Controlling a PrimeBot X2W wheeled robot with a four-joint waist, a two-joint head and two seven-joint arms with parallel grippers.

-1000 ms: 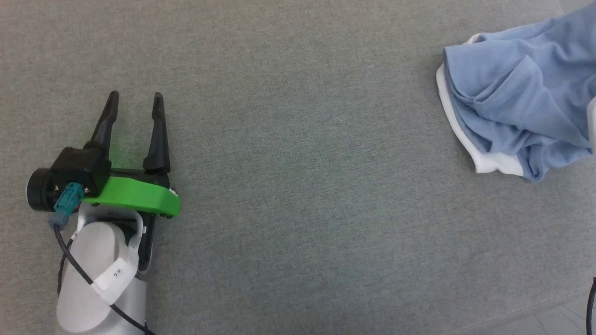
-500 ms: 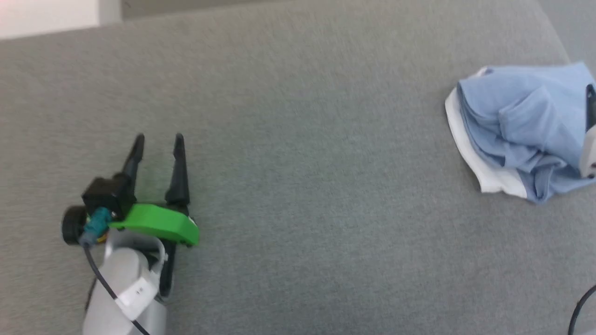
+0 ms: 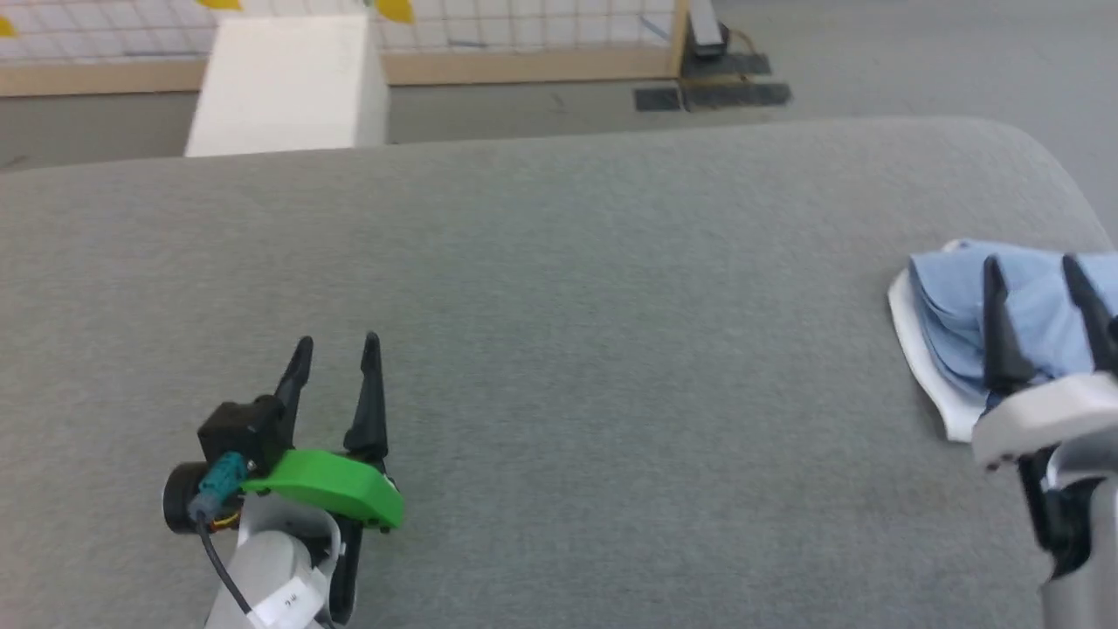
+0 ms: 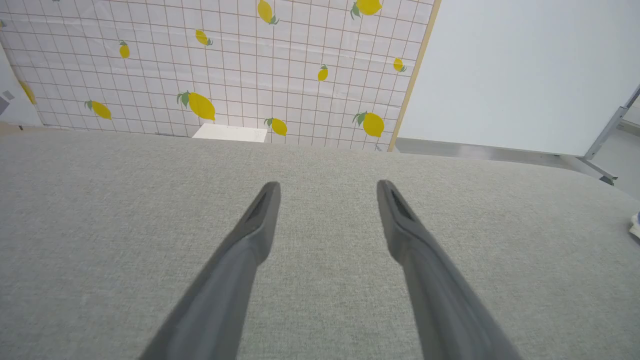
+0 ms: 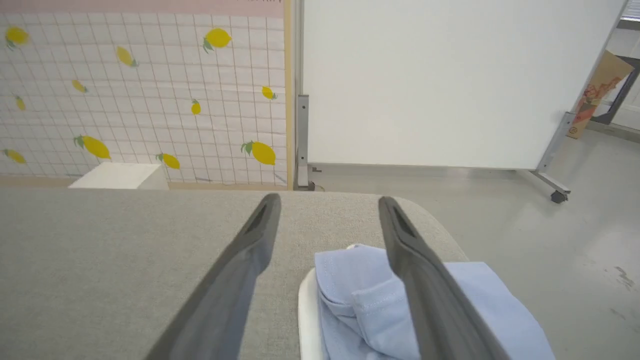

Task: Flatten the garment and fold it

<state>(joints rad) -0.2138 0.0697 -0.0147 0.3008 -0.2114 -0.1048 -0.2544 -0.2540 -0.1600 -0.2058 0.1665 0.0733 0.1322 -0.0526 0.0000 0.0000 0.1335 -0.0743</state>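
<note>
The light blue soft jersey T-shirt [image 3: 948, 301] lay bunched in a crumpled heap, a white section curving along its 9 o'clock edge. In the head view it sat at about 3 o'clock, on the grey fabric-covered table [image 3: 611, 349], close to the table's rounded far right corner.

The right hand [image 3: 1029, 262] stood over the heap's near side at about 4 o'clock, its two long dark fingers [image 3: 1001, 345] pointing toward 12 o'clock. It was released: the fingers were spread wide with nothing pinched between them. In the right wrist view, one finger crossed above the blue folds while the other crossed bare table at the shirt's 9 o'clock side. Whether either finger touched the cloth could not be told.

The left hand [image 3: 338, 341] was well apart from the shirt, at about 8 o'clock in the head view, above bare table. It too was released, its fingers parted and empty, with a bright green plastic piece [image 3: 327, 485] at their base.

Beyond the table's far edge, at 11 o'clock, stood a white box [image 3: 284, 83] before a white gridded panel printed with yellow lemons [image 4: 200, 65]. A plain white board [image 5: 450, 75] stood on the grey floor [image 5: 550, 240] at 1 o'clock.
</note>
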